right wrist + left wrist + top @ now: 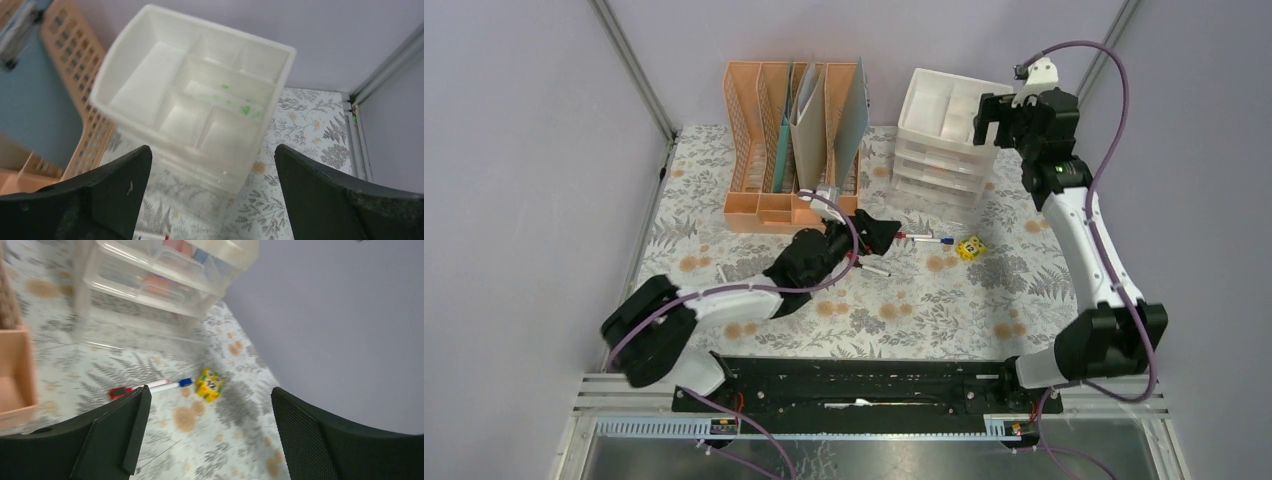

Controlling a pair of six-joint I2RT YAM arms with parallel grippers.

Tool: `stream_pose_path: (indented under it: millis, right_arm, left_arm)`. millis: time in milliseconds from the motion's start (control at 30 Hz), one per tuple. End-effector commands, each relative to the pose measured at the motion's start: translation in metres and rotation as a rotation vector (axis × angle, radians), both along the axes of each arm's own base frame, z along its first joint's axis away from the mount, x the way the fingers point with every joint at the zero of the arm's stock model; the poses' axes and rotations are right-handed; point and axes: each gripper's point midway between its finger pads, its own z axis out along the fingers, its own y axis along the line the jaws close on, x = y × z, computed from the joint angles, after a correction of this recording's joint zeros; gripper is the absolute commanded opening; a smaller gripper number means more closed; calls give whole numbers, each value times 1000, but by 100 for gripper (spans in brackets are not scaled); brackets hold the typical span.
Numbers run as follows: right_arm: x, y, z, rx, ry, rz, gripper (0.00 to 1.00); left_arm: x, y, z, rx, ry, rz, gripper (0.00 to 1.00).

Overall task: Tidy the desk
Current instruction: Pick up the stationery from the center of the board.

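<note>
Top view. Tabletop (904,310) in fern-print cloth, filling the middle of the cell. At the back, a peach rack (754,150) holding folders, and beside it a white drawer unit (944,160). Loose on the cloth: pens (929,240) lying side by side, staggered, a yellow cube (970,248) just right of them, and a third pen (874,270) nearer the arms. Left end effector (889,230) well above the cloth beside the rack, pointing toward the pens. Right end effector (996,122) raised over the drawer unit.

Left wrist view. Left end effector (209,405) spread wide, gripping nothing. Beyond the fingers, clear of both: pens (160,386) and cube (209,385). Blurred, but two pens, not one long one.

Right wrist view. Right end effector (211,150) spread wide and empty, above the drawer unit's (220,25) divided top tray. Green specks (245,110) in one compartment, too blurred to name.

Handling, as a judgement. Tabletop rigid and fixed, not for lifting. Cloth soft, likely to wrinkle under a scraping finger. Pens probably light, slim and prone to rolling: best pinched across the barrel near the middle. Cube likely light and stiff: best taken on two opposite flat faces.
</note>
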Motion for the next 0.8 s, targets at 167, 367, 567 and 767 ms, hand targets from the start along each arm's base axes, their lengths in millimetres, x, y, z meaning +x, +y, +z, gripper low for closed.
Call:
stream_pose_path:
  millis: [167, 367, 567, 767]
  right_arm:
    - [-132, 97, -8, -120, 1, 814, 100]
    - [-191, 134, -41, 35, 39, 1172, 100]
    - [-193, 135, -81, 89, 119, 1173, 100]
    - [-190, 136, -96, 124, 158, 1162, 100]
  left_arm:
    - [-22, 80, -21, 458, -65, 108, 99]
    - [-34, 112, -33, 511, 48, 141, 99]
    - [-48, 149, -70, 529, 298, 274, 94]
    - [-55, 205, -113, 442, 516, 420, 89]
